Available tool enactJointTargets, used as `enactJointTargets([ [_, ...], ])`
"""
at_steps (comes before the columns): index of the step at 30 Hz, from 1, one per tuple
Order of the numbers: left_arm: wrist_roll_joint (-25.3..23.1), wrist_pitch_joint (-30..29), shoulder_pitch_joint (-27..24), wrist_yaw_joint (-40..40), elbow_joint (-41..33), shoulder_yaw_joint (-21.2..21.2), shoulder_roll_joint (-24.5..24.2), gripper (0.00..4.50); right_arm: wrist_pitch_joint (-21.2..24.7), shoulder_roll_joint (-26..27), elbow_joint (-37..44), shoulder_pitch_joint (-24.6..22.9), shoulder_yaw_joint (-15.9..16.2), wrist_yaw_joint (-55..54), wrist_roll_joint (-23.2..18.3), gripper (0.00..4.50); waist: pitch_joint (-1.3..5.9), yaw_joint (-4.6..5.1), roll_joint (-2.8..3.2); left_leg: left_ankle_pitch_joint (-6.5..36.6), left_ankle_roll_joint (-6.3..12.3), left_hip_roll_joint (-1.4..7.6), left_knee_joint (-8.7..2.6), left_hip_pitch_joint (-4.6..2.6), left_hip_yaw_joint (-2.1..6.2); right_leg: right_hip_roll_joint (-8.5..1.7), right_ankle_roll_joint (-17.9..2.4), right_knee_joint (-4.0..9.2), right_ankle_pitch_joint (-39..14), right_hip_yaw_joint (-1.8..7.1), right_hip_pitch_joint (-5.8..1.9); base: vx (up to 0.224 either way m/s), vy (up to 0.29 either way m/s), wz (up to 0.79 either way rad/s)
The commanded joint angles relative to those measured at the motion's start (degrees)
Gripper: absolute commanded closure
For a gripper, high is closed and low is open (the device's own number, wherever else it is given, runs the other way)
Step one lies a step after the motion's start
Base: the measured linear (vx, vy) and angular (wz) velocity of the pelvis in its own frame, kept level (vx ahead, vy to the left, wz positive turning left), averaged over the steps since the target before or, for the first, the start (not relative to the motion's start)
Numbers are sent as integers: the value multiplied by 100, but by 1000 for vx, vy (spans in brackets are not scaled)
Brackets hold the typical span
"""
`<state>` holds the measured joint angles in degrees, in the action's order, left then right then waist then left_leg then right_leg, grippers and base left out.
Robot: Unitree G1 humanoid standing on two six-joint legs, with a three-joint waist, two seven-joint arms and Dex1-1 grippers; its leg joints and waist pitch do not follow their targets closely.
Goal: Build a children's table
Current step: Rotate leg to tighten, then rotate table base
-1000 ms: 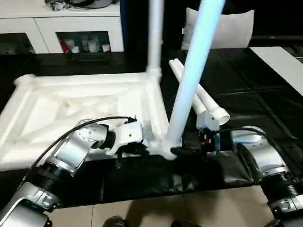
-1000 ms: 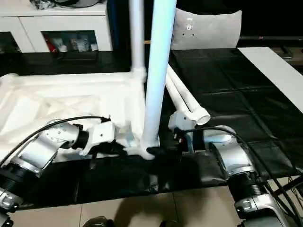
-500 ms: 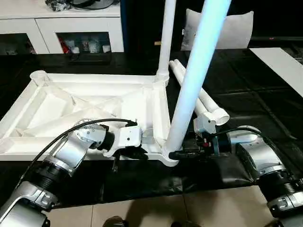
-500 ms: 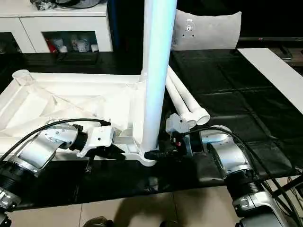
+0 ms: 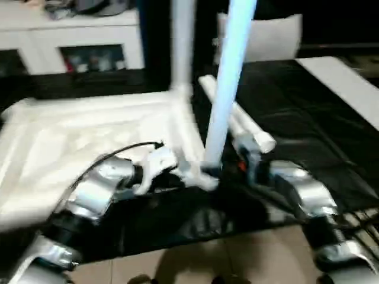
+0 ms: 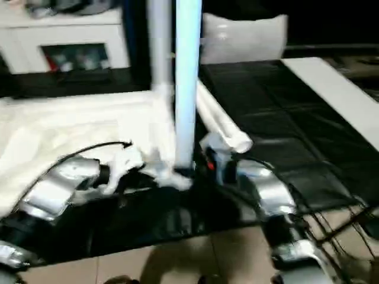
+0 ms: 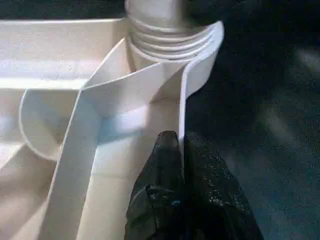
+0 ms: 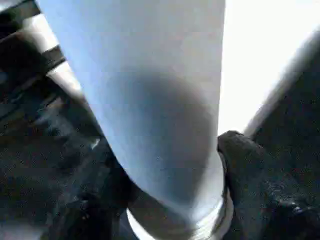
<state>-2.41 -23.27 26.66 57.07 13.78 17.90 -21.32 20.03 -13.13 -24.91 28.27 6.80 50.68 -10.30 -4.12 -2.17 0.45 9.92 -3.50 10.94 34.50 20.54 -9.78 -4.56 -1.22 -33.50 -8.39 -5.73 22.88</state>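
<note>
The children's table top (image 5: pixel 89 136) lies upside down on a black mat, ribbed side up. Two white legs stand upright in its right-hand corner sockets, one at the far corner (image 5: pixel 182 41) and one at the near corner (image 5: pixel 228 89). Two loose legs (image 5: pixel 249 127) lie side by side on the mat just beyond. My left gripper (image 7: pixel 177 140) is shut on the thin rim wall next to the near corner socket (image 7: pixel 170 40). My right gripper (image 5: pixel 220 173) clasps the base of the near leg (image 8: pixel 155 100), with one black finger (image 8: pixel 245 165) on each side.
A white cabinet with glass doors (image 5: pixel 77 41) stands behind the table top. A pale cushion (image 5: pixel 266 35) sits at the back. A flat white board (image 5: pixel 343 83) lies at the far right. The mat's front edge meets a tiled floor (image 5: pixel 195 260).
My right gripper's fingers have closed in on the base of the near leg. The whole picture has shifted and blurred with a camera move. The left gripper keeps its hold on the rim.
</note>
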Motion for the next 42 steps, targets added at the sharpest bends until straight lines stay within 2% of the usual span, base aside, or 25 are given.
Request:
enactJointTargets([
  [1,75,-109,299,-813,-42,-1,750,450,250,696,-565,305,145,-974,143,197,357,44,-33,2291,-40,126,-360,-135,130,-406,-272,714,-4063,84,-167,0,0,0],
  [3,-8,-143,493,-1223,230,-55,1042,450,323,908,-751,423,0,-1443,178,198,362,138,-9,2477,-60,127,-359,-118,169,-377,-139,781,-4043,-50,-218,0,0,0],
  [5,-40,-138,712,-1568,449,-162,1323,450,327,1027,-783,466,-96,-1736,246,198,358,192,13,2828,-29,158,-361,-192,192,-386,-2,873,-3961,-218,-233,0,0,0],
  [6,-44,-99,820,-1693,555,-211,1439,450,312,1076,-801,476,-180,-1857,231,198,330,226,97,3232,-17,246,-419,-262,218,-362,6,897,-3718,-296,-242,0,0,0],
  [7,-58,-104,870,-1760,593,-236,1501,450,318,1109,-810,484,-238,-1937,217,164,323,247,139,3781,-72,396,-588,-217,288,-321,-68,706,-3177,-292,-367,0,0,0],
  [8,-124,-23,910,-1797,640,-211,1492,450,247,1095,-778,464,-274,-1948,208,144,304,180,190,4370,-192,600,-910,-56,326,-262,-264,136,-2283,-136,-546,0,0,0],
  [9,-174,27,930,-1818,664,-188,1478,450,196,1080,-755,451,-290,-1943,204,130,292,94,142,4632,-274,622,-1075,-50,229,-251,-449,-195,-1694,54,-501,0,0,0],
  [10,-212,59,928,-1802,661,-147,1441,450,154,1058,-719,431,-326,-2002,199,128,261,94,55,4603,-294,485,-1004,-108,145,-239,-437,-43,-2183,106,-398,0,0,0],
  [11,-212,59,928,-1802,661,-147,1441,450,154,1058,-719,431,-326,-2002,199,121,269,103,-98,4249,-298,237,-675,-305,95,-284,-216,447,-3434,87,-163,-24,-72,12],
  [12,-305,164,896,-1751,666,-88,1346,450,58,995,-641,361,-367,-2054,258,121,241,49,-274,2522,-110,-223,335,-742,-44,-666,211,1193,-5837,-3,389,-24,-72,12],
  [13,-337,210,889,-1737,682,-70,1315,450,26,962,-624,338,-362,-2079,307,95,294,-19,-209,1453,144,-155,195,-249,51,-867,402,1048,-5879,69,-147,70,-45,-16],
  [14,-424,447,874,-1695,780,-16,1193,450,-9,786,-432,146,-345,-2091,395,95,387,-144,7,1209,109,60,-224,8,169,-707,370,831,-4802,-26,-415,89,5,-31],
  [15,-424,448,874,-1695,780,-16,1192,450,-9,786,-431,145,-345,-2091,395,86,396,-62,42,1524,39,203,-374,24,254,-533,147,707,-3596,-108,-385,89,5,-31],
  [17,-464,625,892,-1661,895,17,1129,450,38,704,-256,18,-384,-2053,355,74,424,-62,103,1940,3,262,-430,-61,266,-471,-137,655,-2860,-102,-354,0,0,0],
  [18,-497,795,933,-1667,1028,33,1096,450,13,626,-62,-102,-383,-2047,382,63,384,-45,63,2181,-14,235,-440,-105,224,-461,-472,634,-2574,-49,-300,0,0,0],
  [20,-509,857,949,-1677,1075,40,1084,450,-5,597,1,-145,-377,-2054,402,43,388,-55,32,2182,4,182,-418,-125,195,-485,-482,643,-2890,-24,-300,0,0,0],
  [21,-546,976,994,-1773,1191,28,1078,450,-2,562,162,-237,-408,-2071,389,31,388,-58,56,2142,19,184,-421,-107,203,-501,-491,643,-2916,-21,-317,0,0,0],
  [23,-542,1131,1113,-1948,1430,-81,1114,450,36,539,487,-394,-514,-2027,271,19,402,-62,58,1995,42,201,-436,-66,207,-497,-458,631,-2781,-1,-340,0,0,0],
  [25,-374,1272,1187,-1894,1524,-239,1142,407,51,492,838,-550,-570,-2070,236,0,437,-78,87,1758,61,220,-449,-20,217,-503,-610,542,-2334,37,-378,0,0,0],
  [30,-123,1354,1114,-2081,1255,-572,1137,360,199,372,1372,-764,-596,-2125,189,0,469,-143,73,1332,107,245,-411,-34,161,-494,-997,437,-1574,118,-329,38,-11,3],
  [31,-85,1365,1104,-2075,1229,-602,1128,356,225,359,1421,-787,-588,-2154,212,0,486,-145,68,1115,156,235,-403,25,162,-500,-1090,364,-1297,129,-395,68,-22,2],
  [37,-62,764,793,-2146,554,-952,669,356,328,194,1536,-825,-374,-1847,257,0,561,-128,65,-45,641,166,-301,117,127,-434,-1301,170,-83,152,-417,18,-5,-1],
  [39,-165,483,723,-2201,394,-1055,443,356,374,104,1583,-848,-175,-1635,300,0,523,-131,67,160,671,170,-305,94,106,-434,-1286,208,-399,148,-385,0,0,0],
  [41,-237,288,700,-2181,324,-1111,244,356,445,65,1605,-844,-67,-1529,306,0,489,-126,87,481,577,167,-322,69,83,-421,-1156,293,-1022,140,-364,0,0,0],
  [42,-279,176,680,-2122,278,-1113,96,356,494,40,1623,-840,-1,-1484,308,0,466,-146,54,657,457,183,-348,56,90,-425,-1040,319,-1426,135,-361,0,0,0],
])
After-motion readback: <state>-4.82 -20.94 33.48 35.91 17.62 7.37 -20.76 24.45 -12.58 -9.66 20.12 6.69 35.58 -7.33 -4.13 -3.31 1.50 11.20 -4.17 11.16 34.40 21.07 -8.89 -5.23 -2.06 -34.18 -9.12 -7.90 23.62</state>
